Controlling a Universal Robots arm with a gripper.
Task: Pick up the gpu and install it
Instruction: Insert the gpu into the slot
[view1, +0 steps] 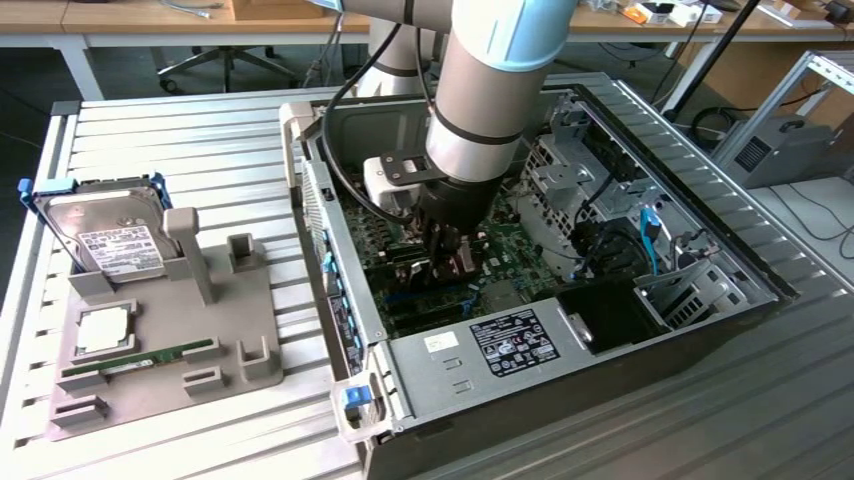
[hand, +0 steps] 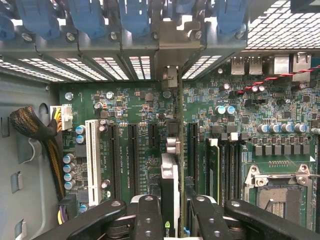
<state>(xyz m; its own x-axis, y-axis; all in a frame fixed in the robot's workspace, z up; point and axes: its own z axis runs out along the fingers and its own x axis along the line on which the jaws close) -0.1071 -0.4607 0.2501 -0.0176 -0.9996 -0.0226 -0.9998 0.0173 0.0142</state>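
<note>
Where hand (hand: 175, 201) grips gpu (hand: 170, 177), green logo (hand: 167, 233) shows.

The surface (view1: 160, 130) and the open computer case (view1: 601, 400) were seen from high up, at some distance, in the exterior view. The motherboard (hand: 130, 105), shared by both views, was viewed from the wrist closely, seemingly straight on, past the claw (hand: 176, 199).
</note>
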